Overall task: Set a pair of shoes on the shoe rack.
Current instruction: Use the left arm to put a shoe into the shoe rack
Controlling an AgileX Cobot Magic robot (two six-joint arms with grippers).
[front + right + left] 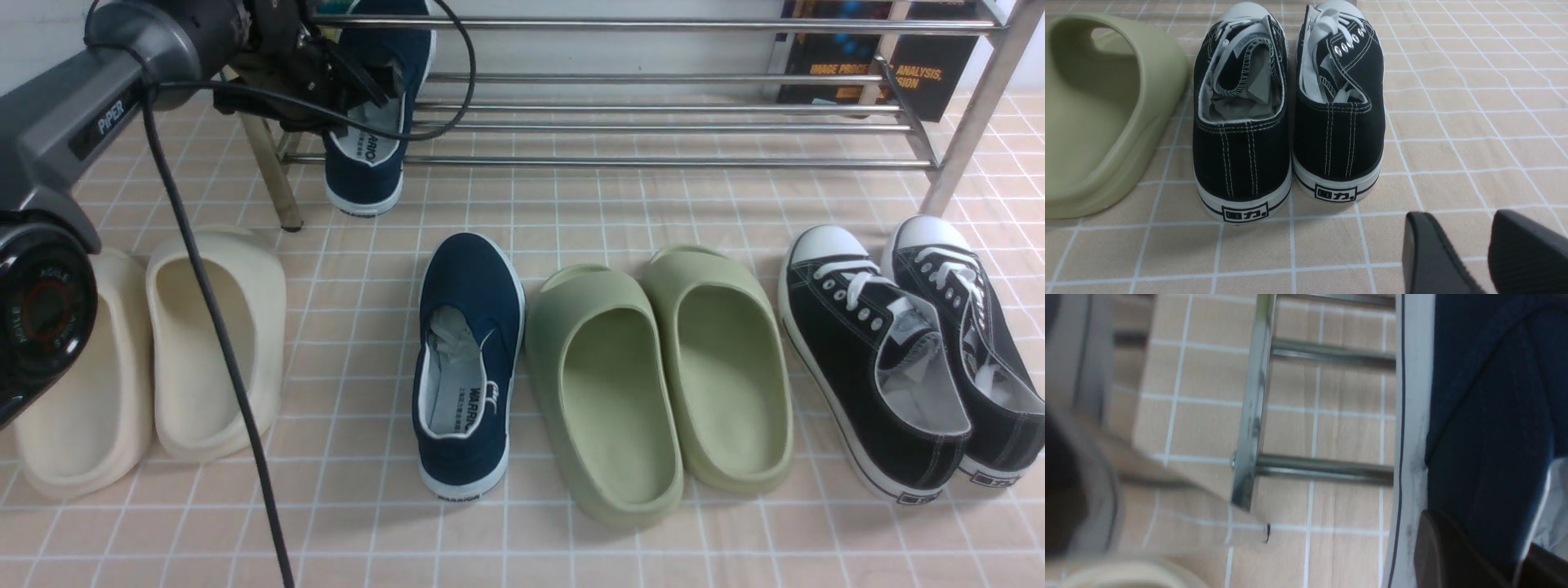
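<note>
One navy slip-on shoe [371, 155] leans tilted at the left end of the silver shoe rack [653, 106], toe up among the bars and heel low near the floor. My left gripper [367, 86] is shut on its side wall. In the left wrist view one finger [1445, 555] lies outside the navy shoe [1486, 416] and the other inside, beside a rack bar [1327, 469]. The second navy shoe [468, 359] lies on the tiled floor, heel toward me. My right gripper [1470, 245] stands open over the floor, nothing between its fingers, behind the black sneakers' heels.
Green slides [653, 376] lie right of the floor shoe and cream slides [163, 359] at the left. Black lace-up sneakers [898, 351] lie at the right, near the rack's right leg [971, 122]. Books [922, 65] stand behind the rack. A black cable [220, 343] hangs from the left arm.
</note>
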